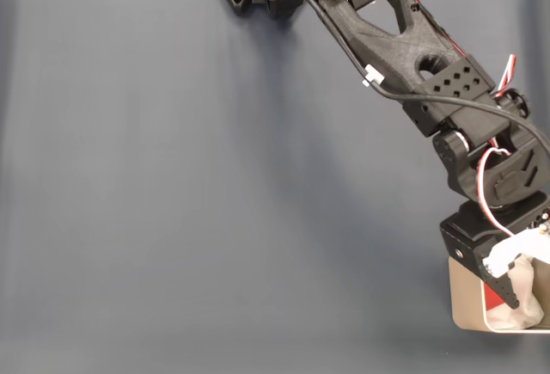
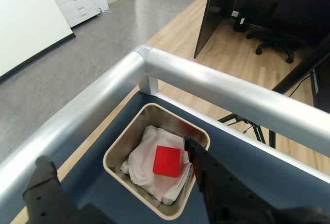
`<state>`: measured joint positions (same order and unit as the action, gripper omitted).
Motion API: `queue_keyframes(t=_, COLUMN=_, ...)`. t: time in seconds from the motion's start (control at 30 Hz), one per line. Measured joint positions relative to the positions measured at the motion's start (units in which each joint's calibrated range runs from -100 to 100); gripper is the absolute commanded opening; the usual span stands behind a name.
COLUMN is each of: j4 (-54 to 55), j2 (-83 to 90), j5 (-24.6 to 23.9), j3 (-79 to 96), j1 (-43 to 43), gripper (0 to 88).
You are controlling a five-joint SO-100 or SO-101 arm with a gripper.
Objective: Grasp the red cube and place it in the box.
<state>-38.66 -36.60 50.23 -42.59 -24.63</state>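
A small, matte, bright red cube (image 2: 167,161) lies on white soft padding (image 2: 144,163) inside the beige-grey, round-cornered box (image 2: 122,140), as the wrist view shows, with the black two-finger gripper (image 2: 116,165) poised above, its fingers spread wide and holding nothing. The placing looks done; the sound move now would be to lift straight up, keeping the nearer finger (image 2: 198,165) clear of the box's thin wall so nothing is dragged. In the fixed view the box (image 1: 460,301) sits at the dark blue-grey table's (image 1: 215,202) right edge, partly cut off and covered by the arm (image 1: 404,43), so the cube is only partly visible there.
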Motion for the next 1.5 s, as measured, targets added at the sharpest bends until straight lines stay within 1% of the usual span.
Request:
queue_keyframes(t=0.13, j4=0.72, j2=0.00, j5=-0.20, j3=0.00, j1=0.07, gripper=52.1)
queue_keyframes(t=0.2, j4=0.80, j2=0.00, j5=-0.29, j3=0.00, j1=0.22, gripper=48.0)
queue_keyframes(t=0.33, j4=1.11, j2=0.00, j5=-0.29, j3=0.00, j1=0.45, gripper=32.4)
queue_keyframes(t=0.47, j4=1.27, j2=0.00, j5=-0.29, j3=0.00, j1=0.89, gripper=10.7)
queue_keyframes(t=0.53, j4=1.27, j2=0.17, j5=-0.29, j3=0.45, j1=1.41, gripper=2.5)
queue_keyframes(t=0.57, j4=1.27, j2=1.13, j5=-0.29, j3=1.54, j1=1.85, gripper=0.0)
queue_keyframes(t=0.77, j4=1.27, j2=10.42, j5=-0.29, j3=10.31, j1=6.08, gripper=0.0)
queue_keyframes(t=1.07, j4=1.27, j2=33.87, j5=-0.15, j3=28.21, j1=16.84, gripper=0.0)
queue_keyframes(t=1.27, j4=3.50, j2=52.28, j5=0.59, j3=47.02, j1=23.89, gripper=0.0)
queue_keyframes(t=1.5, j4=3.98, j2=76.77, j5=0.73, j3=74.50, j1=25.22, gripper=0.0)
